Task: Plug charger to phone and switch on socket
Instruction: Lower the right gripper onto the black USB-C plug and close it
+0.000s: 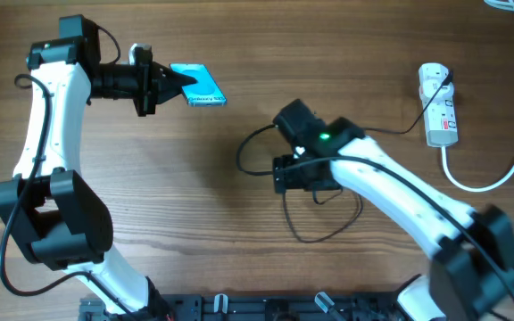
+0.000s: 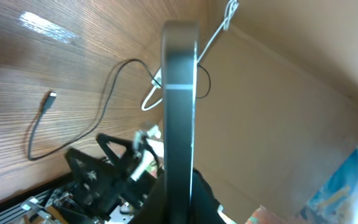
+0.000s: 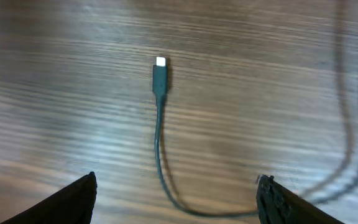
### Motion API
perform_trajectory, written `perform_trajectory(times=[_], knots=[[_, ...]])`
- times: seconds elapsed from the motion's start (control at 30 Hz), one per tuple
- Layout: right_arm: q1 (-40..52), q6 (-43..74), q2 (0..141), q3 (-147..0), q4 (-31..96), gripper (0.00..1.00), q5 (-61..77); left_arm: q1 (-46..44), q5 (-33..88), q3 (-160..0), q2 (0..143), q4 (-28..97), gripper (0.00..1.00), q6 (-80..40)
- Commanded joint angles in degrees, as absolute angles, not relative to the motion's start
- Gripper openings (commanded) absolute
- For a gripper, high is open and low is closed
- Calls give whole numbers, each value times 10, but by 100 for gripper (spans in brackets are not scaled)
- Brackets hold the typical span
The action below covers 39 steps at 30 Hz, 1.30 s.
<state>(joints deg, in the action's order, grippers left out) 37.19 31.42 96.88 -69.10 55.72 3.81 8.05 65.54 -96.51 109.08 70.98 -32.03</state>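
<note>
My left gripper (image 1: pixel 175 83) is clamped on the phone (image 1: pixel 202 86), far left of the socket (image 1: pixel 439 105), and my right gripper (image 3: pixel 178 190) gapes empty over the charger (image 3: pixel 160 70) tip, nearer the socket.

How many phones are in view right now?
1. The phone is gripped in the left tool, upper left in the overhead view; others may be hidden.

Robot lab: wooden test table (image 1: pixel 186 214)
</note>
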Motion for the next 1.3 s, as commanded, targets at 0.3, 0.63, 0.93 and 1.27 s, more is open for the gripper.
perform_trajectory(times=[0.3, 0.63, 0.93, 1.27], knots=[[413, 362, 1065, -691, 490, 59, -4, 83, 638, -975, 1076, 715, 4, -322], [413, 365, 1092, -689, 471, 43, -7, 83, 638, -975, 1076, 718, 4, -322], [414, 379, 1119, -689, 469, 40, -18, 83, 638, -975, 1076, 718, 4, -321], [414, 420, 1123, -689, 468, 28, -15, 83, 638, -975, 1076, 719, 4, -322]])
